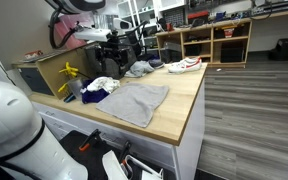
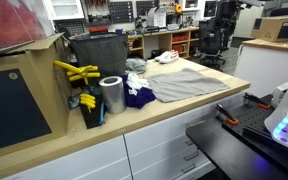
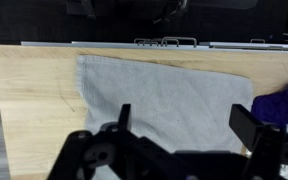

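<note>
On the counter (image 2: 134,120) in an exterior view, a yellow item (image 2: 76,72) sits toward the left, against a black bin (image 2: 99,50). Just right of it a metal can (image 2: 111,95) stands upright, with a purple cloth (image 2: 139,96) bunched beside it. Next comes the grey cloth (image 2: 189,82), spread flat near the front edge, its left side just beside the purple cloth. A shoe (image 2: 167,57) lies behind it, toward the back of the counter.

In the wrist view bare wood shows at the left. The grey cloth (image 3: 164,95) fills the middle, lying mostly smooth, and the purple cloth (image 3: 282,103) peeks in at the right. The gripper (image 3: 184,118) hangs over the grey cloth with its jaws spread wide and nothing between the fingers (image 3: 124,115). It looks clear of the fabric, though I cannot tell for sure. In an exterior view the arm (image 1: 84,25) comes in from the upper left
</note>
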You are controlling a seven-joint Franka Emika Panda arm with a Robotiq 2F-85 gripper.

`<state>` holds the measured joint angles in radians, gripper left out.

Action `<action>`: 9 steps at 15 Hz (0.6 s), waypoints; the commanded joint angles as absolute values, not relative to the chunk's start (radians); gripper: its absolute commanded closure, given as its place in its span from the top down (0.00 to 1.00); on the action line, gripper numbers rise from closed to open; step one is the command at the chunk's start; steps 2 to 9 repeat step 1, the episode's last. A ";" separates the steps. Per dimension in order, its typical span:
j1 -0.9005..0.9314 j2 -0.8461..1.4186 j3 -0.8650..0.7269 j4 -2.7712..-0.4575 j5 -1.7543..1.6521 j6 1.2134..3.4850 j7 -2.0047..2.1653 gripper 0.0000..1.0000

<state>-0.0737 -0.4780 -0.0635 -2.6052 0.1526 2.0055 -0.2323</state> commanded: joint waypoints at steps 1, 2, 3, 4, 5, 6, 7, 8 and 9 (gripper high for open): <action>-0.055 -0.478 -0.082 -2.604 0.144 2.005 -0.225 1.00; -0.055 -0.478 -0.082 -2.604 0.144 2.005 -0.225 1.00; -0.055 -0.478 -0.082 -2.604 0.144 2.005 -0.225 1.00; -0.055 -0.478 -0.082 -2.604 0.144 2.005 -0.225 1.00; -0.055 -0.478 -0.082 -2.604 0.144 2.005 -0.225 1.00; -0.055 -0.478 -0.082 -2.604 0.144 2.005 -0.225 1.00; -0.055 -0.478 -0.082 -2.604 0.144 2.005 -0.225 1.00; -0.055 -0.478 -0.082 -2.604 0.144 2.005 -0.225 1.00; -0.055 -0.478 -0.082 -2.604 0.144 2.005 -0.225 1.00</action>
